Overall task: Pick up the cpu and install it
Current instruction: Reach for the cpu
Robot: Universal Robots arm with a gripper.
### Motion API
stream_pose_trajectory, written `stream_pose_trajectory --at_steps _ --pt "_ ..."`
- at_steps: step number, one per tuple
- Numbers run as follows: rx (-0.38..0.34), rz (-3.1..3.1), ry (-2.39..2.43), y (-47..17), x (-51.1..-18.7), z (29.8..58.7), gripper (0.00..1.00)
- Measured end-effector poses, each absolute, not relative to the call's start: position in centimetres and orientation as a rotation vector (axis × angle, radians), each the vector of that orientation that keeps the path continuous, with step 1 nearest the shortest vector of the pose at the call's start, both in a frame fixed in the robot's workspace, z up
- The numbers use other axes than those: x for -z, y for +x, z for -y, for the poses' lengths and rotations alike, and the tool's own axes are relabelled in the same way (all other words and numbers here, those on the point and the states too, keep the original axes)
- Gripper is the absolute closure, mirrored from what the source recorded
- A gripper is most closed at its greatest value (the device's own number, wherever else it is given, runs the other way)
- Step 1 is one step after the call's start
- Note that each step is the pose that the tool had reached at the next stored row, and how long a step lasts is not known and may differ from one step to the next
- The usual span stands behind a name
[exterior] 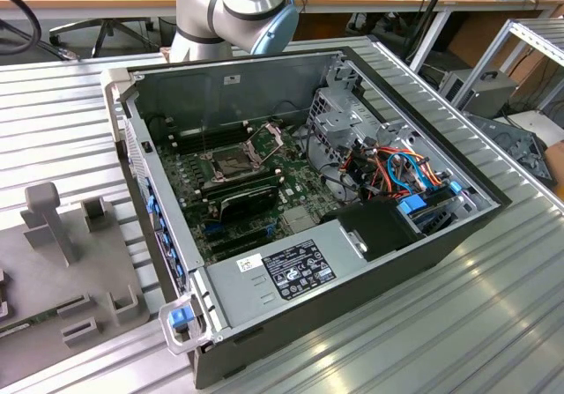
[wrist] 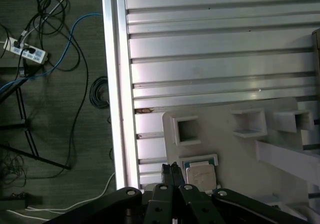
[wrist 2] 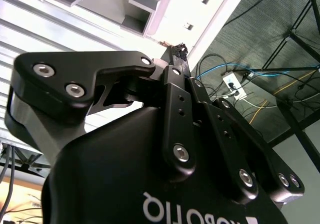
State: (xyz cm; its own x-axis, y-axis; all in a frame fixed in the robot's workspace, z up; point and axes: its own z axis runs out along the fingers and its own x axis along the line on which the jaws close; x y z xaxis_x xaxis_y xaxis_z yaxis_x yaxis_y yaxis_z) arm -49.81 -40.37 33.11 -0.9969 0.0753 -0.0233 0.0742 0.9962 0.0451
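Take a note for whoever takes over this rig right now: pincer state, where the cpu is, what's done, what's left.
The pincer is shut and holds nothing. It hangs over the grey fixture tray, tips well above the cpu.
The cpu lies flat in its holder on that tray, outside the computer case.
The socket sits on the green motherboard with its metal frame raised. It looks empty in the exterior view.
Done: nothing yet.
Left: the pick-up and the install.
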Motion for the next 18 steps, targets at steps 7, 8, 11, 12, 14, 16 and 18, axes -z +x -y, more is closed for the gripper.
stream_pose_trajectory --at_steps 7,8,11,12,14,16,18 --pt "-0.069 -3.114 0.117 -49.81 -32.84 40.37 0.89" --pt "-0.069 -3.114 0.117 -49.81 -32.81 40.37 0.89" --pt "-0.069 -3.114 0.117 -49.81 -32.7 40.37 0.89" --pt "-0.069 -3.114 0.117 -49.81 -32.67 40.37 0.89" --pt "-0.069 -3.114 0.117 -49.81 -32.6 40.38 0.89" --pt "-0.069 -3.114 0.117 -49.81 -32.52 40.38 0.89" --pt "-0.069 -3.114 0.117 -49.81 -32.46 40.37 0.89"
